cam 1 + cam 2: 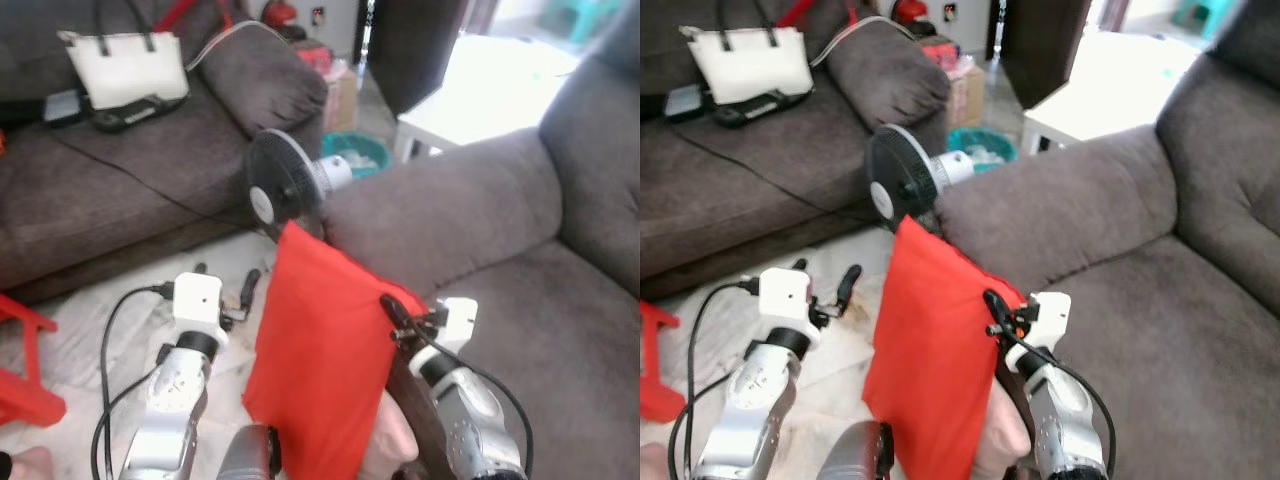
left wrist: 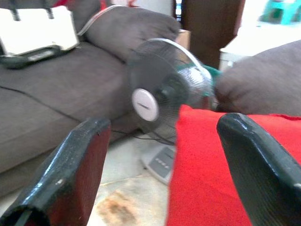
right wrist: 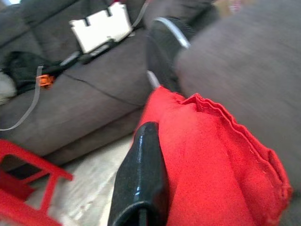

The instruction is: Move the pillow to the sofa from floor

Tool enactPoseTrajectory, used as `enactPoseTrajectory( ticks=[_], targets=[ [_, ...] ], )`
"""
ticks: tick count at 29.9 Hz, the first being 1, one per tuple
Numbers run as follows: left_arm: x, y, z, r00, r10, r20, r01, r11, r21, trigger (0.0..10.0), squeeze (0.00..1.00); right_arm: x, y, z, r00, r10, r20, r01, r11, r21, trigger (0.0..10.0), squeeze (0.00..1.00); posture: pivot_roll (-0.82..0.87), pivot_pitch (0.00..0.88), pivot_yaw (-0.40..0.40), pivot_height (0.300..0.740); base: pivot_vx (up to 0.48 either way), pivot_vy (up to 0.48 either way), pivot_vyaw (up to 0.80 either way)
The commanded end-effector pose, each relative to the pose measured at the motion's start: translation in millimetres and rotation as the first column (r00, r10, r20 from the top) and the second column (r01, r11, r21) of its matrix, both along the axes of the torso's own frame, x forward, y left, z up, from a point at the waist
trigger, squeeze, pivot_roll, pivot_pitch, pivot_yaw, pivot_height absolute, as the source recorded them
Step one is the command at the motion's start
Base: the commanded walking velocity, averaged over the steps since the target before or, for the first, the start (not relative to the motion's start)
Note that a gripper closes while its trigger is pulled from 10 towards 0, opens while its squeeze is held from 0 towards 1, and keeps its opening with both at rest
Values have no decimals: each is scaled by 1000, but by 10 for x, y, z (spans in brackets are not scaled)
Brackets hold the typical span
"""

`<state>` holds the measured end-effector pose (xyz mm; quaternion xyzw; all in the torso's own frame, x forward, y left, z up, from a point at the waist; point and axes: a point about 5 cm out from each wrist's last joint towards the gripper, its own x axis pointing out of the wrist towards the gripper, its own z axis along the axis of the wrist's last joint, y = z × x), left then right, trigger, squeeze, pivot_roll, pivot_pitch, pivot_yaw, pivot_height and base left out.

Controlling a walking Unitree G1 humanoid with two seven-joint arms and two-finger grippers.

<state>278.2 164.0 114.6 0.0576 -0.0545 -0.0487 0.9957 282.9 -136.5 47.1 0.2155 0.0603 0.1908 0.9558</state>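
Grey fabric everywhere: we have one sofa [image 1: 520, 250] on our right, its armrest [image 1: 440, 205] running across the middle of the head views, and a second sofa [image 1: 110, 180] along the left. The red pillow [image 1: 320, 350] is the next biggest thing. It is off the floor, held upright on edge between our two arms, its top corner just in front of the armrest and next to the fan [image 1: 285, 185], not on the seat.

The right gripper [image 1: 393, 312] is clamped on the pillow's right edge. In the right wrist view one black finger [image 3: 143, 174] lies flat against the red cloth; the other finger is hidden behind it.

The left gripper [image 1: 225, 285] sits near the pillow's left edge with its fingers spread wide. In the left wrist view the gap between them frames the fan and the pillow's corner, but we cannot tell whether either finger touches the cloth.

Smaller items: a white handbag [image 1: 125, 65] on the left sofa, a white side table [image 1: 480, 95] behind the armrest, a red stool [image 1: 25, 360] on the floor at the far left.
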Motion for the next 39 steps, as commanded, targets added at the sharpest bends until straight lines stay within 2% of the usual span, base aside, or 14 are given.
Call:
enactPoseTrajectory(
  ticks=[1, 12, 39],
  targets=[
    [-9, 9, -1, 1000, 4, -7, -4, 1000, -8, 10000, 0, 137, -89, 311, 987, -41, 153, 39, 999, 15, 10000, 0, 180, 25, -56, 737, 0, 0, 0],
    [-23, 12, -22, 1000, 7, -16, -7, 1000, -5, 10000, 0, 131, -118, 260, 991, -49, 121, 51, 999, -9, 10000, 0, 180, 31, -55, 740, 0, 0, 0],
    [-40, -2, -40, 1000, 7, -24, -7, 1000, -15, 10000, 0, 143, -131, 252, 991, -80, 111, 81, 997, -1, 10000, 0, 179, 35, -61, 740, 0, 0, 0]
  ],
)
